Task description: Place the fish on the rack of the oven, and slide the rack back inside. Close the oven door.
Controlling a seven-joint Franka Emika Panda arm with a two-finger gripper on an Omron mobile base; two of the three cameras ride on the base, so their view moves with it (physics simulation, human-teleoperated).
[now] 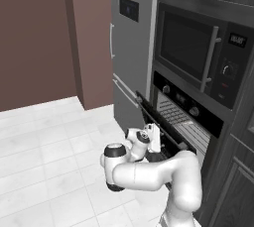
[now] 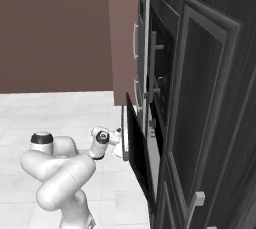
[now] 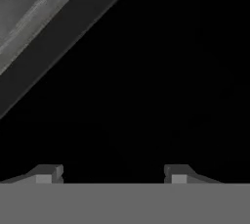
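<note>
Nearest, the white arm folds low over the pale tiled floor (image 1: 44, 137), its fingers (image 3: 111, 174) pushed right up against the wide flat black oven door (image 1: 158, 131). In the hand view two grey tips stand apart w/ nothing between them, black door panel right ahead: open, gripping nothing.

Door is part-open, tilted up steeply on its lower hinge, not shut. Behind it, left base view shows the grey metal wire rack (image 1: 184, 122) of thin bars inside the black built-in wall oven (image 1: 191, 107), just under the control strip of round knobs. Can't make out the fish; too small or hidden by door and arm.

Right base view sees the door edge-on as a thin slab, w/ a tall dark cabinet door (image 2: 210, 108) close by blocking the oven's inside.

Above the oven: black microwave w/ vertical bar handle (image 1: 198, 55). Further left, grey fridge (image 1: 131, 47), then brown wall (image 1: 39, 37).
</note>
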